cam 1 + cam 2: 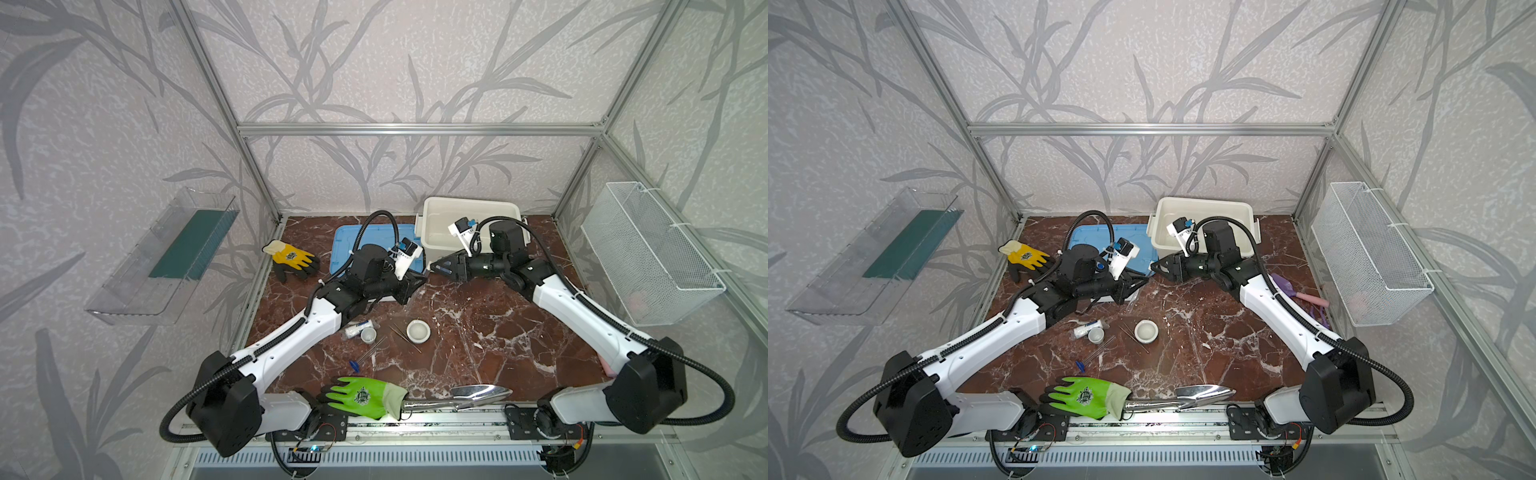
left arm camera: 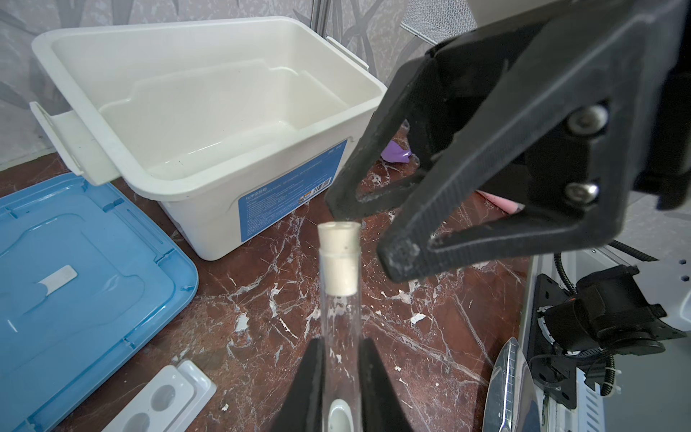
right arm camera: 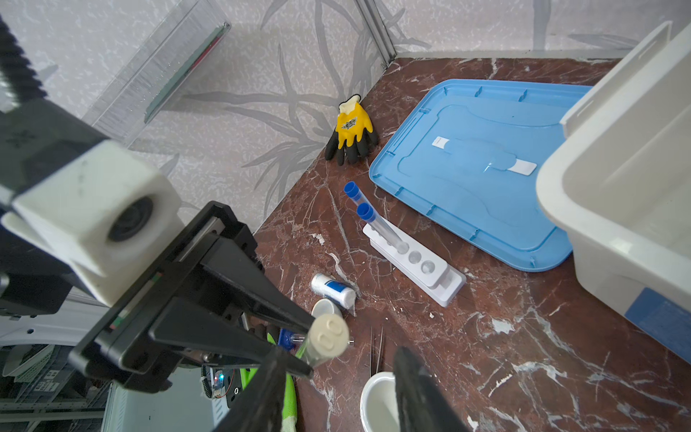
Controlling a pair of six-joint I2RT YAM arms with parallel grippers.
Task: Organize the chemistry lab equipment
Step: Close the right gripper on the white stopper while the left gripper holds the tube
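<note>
My left claw (image 2: 342, 346) is pinched narrow on a white-capped tube (image 2: 340, 299), holding it off the table (image 2: 261, 321) just in front of the bin (image 2: 202, 217), while my right claw (image 3: 340, 352) stands open at its cap, the rack (image 3: 411, 258) lying near the bin.

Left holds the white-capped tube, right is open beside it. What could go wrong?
The right gripper stands open at the capped end of the test tube: closing there may grab only the cap and pull it out. If the left gripper releases early, the tube could drop onto the table.
</note>
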